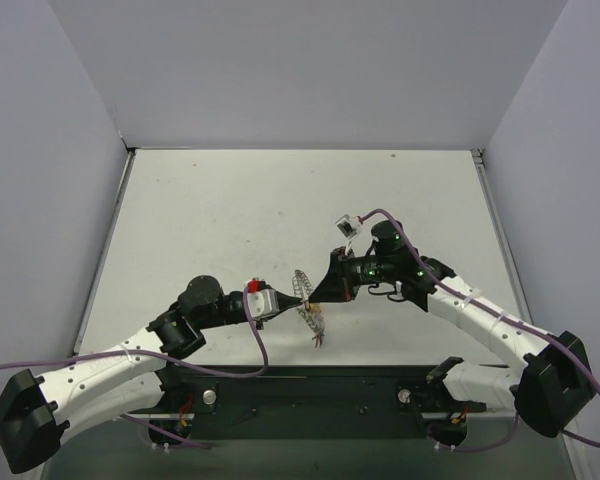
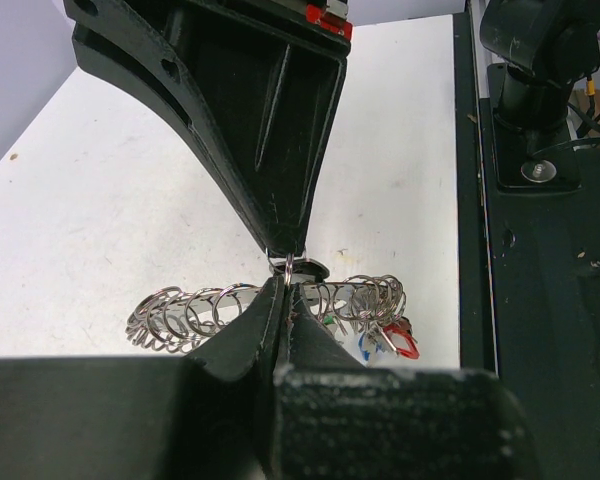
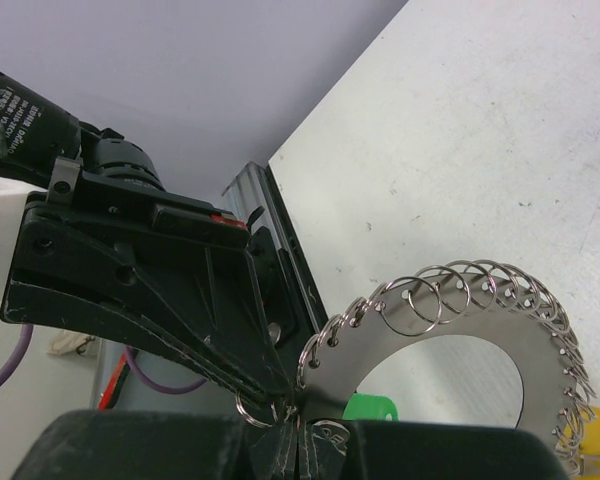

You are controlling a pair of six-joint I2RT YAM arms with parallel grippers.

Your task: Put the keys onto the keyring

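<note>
The keyring is a flat grey metal ring edged with many small wire loops, held on edge above the table between both grippers. My left gripper is shut on its left side and my right gripper is shut on its right side, tip to tip. In the left wrist view my left gripper pinches a small loop of the keyring. Red, blue and green keys hang from it. In the right wrist view my right gripper grips the keyring; a green key and a yellow key show behind it.
The white table is walled by grey panels on three sides. The black base rail of the arms runs along the near edge, right below the hanging keys.
</note>
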